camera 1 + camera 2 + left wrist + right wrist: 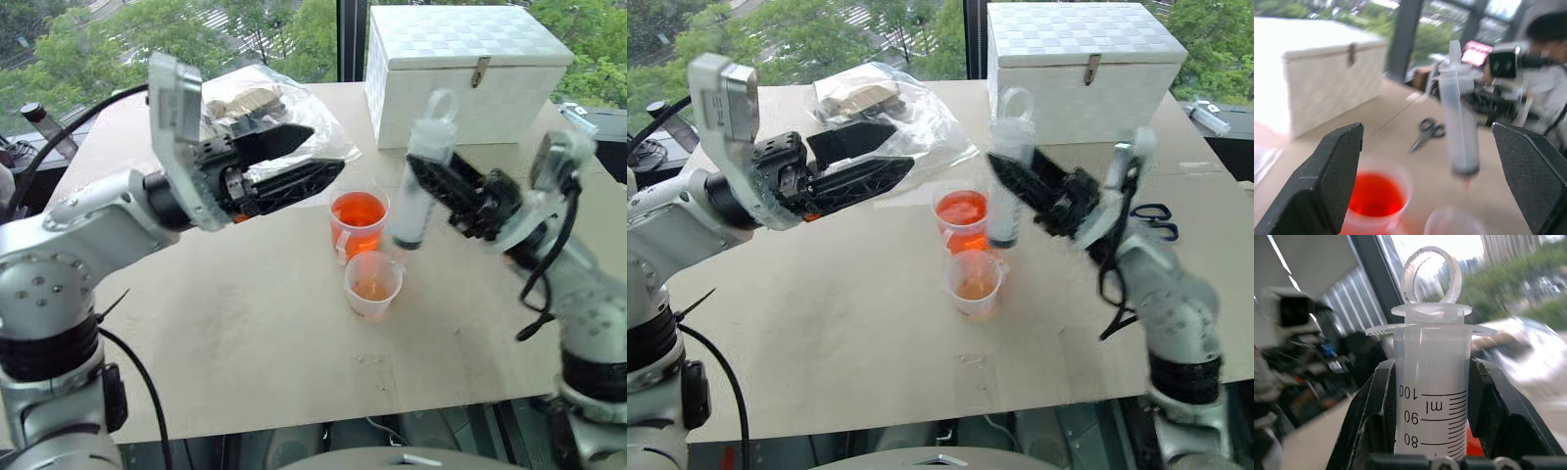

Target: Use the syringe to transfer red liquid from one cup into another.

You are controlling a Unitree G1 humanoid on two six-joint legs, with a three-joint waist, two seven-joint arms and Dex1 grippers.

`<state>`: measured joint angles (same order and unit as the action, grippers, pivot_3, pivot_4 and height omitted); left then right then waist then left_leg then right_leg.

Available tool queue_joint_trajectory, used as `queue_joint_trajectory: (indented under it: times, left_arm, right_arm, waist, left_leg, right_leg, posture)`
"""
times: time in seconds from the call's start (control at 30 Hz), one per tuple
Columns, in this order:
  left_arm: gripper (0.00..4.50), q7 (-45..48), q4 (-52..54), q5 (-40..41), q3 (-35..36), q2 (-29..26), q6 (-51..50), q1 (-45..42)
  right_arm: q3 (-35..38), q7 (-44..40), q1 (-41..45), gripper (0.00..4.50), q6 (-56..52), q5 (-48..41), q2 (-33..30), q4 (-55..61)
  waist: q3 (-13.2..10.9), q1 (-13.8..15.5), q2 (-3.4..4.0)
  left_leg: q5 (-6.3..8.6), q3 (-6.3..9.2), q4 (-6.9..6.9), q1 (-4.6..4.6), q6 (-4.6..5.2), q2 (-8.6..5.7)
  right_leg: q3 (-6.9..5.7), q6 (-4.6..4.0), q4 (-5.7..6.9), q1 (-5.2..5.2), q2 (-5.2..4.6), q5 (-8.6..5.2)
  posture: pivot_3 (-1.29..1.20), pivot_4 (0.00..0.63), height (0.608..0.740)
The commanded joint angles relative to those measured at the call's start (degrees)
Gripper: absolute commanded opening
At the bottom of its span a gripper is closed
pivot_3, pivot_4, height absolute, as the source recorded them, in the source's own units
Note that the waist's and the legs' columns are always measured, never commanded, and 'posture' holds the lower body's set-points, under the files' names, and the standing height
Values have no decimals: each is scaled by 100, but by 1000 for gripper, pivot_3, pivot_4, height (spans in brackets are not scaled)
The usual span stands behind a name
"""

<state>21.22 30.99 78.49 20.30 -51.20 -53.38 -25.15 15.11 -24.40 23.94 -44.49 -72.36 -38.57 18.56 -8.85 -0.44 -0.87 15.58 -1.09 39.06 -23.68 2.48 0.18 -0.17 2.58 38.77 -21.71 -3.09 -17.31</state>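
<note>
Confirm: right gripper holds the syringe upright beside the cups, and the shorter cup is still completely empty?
Not quite. The right gripper does hold the syringe upright beside the cups, but the shorter cup is not empty: the left eye view shows a little orange-red liquid in its bottom.

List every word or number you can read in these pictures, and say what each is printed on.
"100", "90", "80": scale numbers on the syringe, held in the right gripper.
"ml": beside that scale on the syringe.
The lower scale numbers are hidden by the fingers.
The white box and the cups show no readable text.
</note>
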Motion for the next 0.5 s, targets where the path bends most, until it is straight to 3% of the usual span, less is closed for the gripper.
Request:
queue_joint_trajectory:
  times: [0.03, 0.17, 0.4, 0.43, 0.5]
  left_arm:
    - [4268, 188, 448, -385, 383, -93, 228, 629]
    - [4268, 302, 694, -979, 273, 69, 478, 1451]
    - [4268, 798, 632, -2265, -191, 197, 1020, 2304]
    - [4320, 816, 628, -2429, -239, 258, 1118, 2375]
    - [4320, 750, 584, -2792, -347, 327, 1266, 2434]
  right_arm:
    - [64, -446, -168, 1514, -786, 108, -954, -136]
    - [-592, -432, -160, 1514, -1312, 767, -1425, -379]
    - [-1704, -301, 531, 1514, -1168, 2428, -863, -1404]
    - [-1834, -421, 577, 2300, -913, 2731, -790, -1576]
    - [-1909, -609, 622, 2782, -586, 3089, -655, -1804]
  waist:
    - [0, 4, 9]
    - [3, -50, 9]
    - [2, -18, 7]
    - [2, -7, 7]
    - [3, 23, 7]
  left_leg:
    - [0, 2, -1, -2, 0, 3]
    - [0, -3, -23, -3, 0, 10]
    - [1, -19, -23, 2, 2, 11]
    - [1, -19, -22, 2, 1, 11]
    - [1, -18, -23, -1, 2, 9]
  right_leg:
    - [0, -1, -4, -1, 4, 0]
    - [5, -1, -21, -1, 5, 0]
    - [23, -1, -17, -3, 8, 0]
    - [22, -1, -18, -3, 7, 0]
    - [20, -1, -23, -4, 5, 0]
  posture:
    - [0, 150, 740]
    - [0, 150, 740]
    - [0, 150, 740]
    - [0, 150, 740]
    - [0, 150, 740]
